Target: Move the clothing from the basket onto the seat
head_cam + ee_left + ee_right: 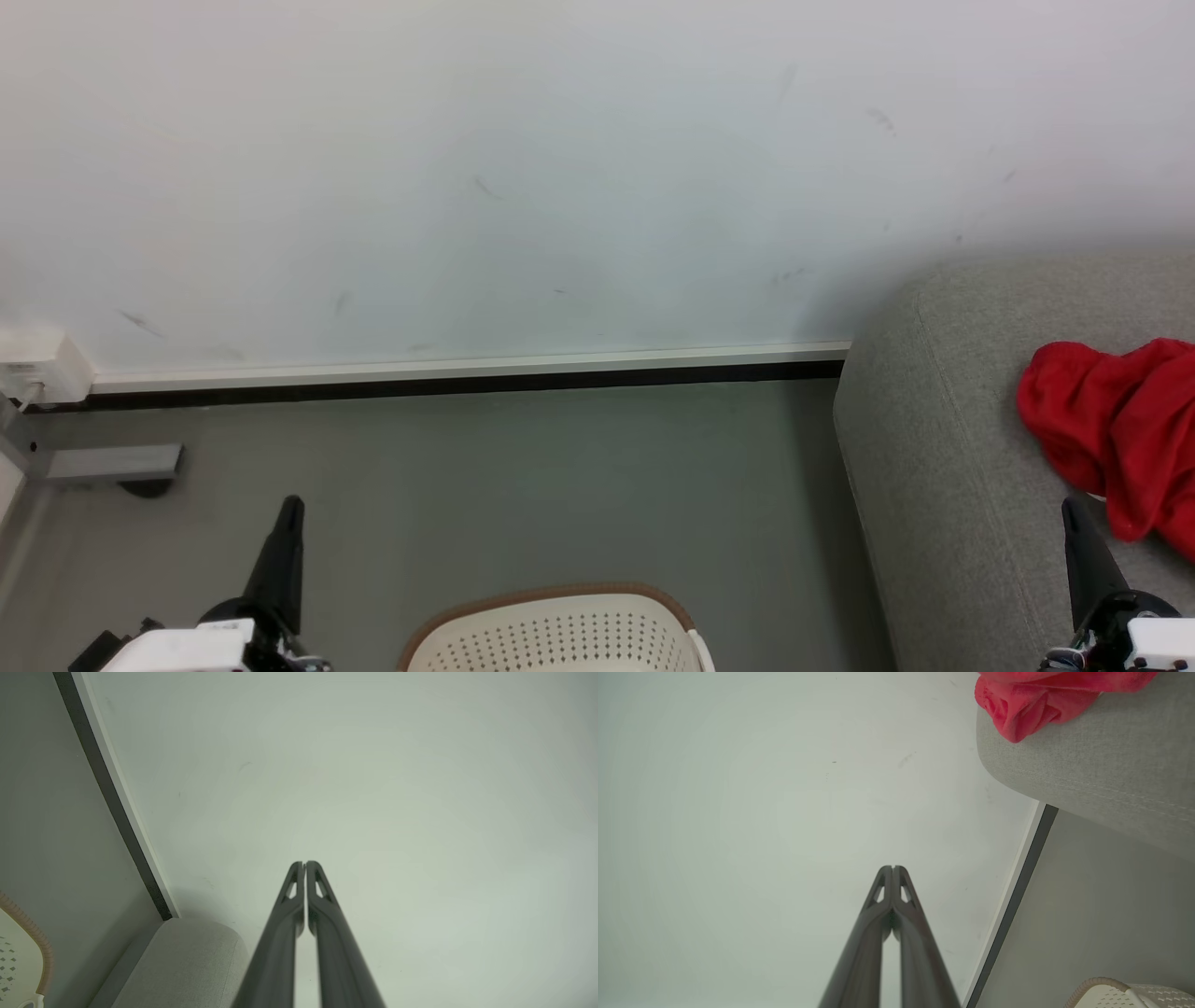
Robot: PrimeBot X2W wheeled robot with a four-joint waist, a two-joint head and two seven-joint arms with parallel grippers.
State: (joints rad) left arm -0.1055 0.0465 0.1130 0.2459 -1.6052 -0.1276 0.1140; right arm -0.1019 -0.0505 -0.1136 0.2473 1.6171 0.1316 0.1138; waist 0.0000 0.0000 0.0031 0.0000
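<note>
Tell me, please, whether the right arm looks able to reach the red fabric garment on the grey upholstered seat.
Probably yes: the right tool, shut, hovers close to the red fabric garment on the grey upholstered seat, with nothing between them.

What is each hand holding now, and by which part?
Nothing is held. The left hand and the right hand are both shut with nothing between their fingers; the red garment lies loose on the grey seat.

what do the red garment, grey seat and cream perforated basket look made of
Red garment: soft matte cloth, slumped in rumpled folds. Grey seat: woven upholstery, fine weave and stitched seam showing. Cream perforated basket: probably moulded plastic, smooth, punched holes; brown rim looks braided.
</note>
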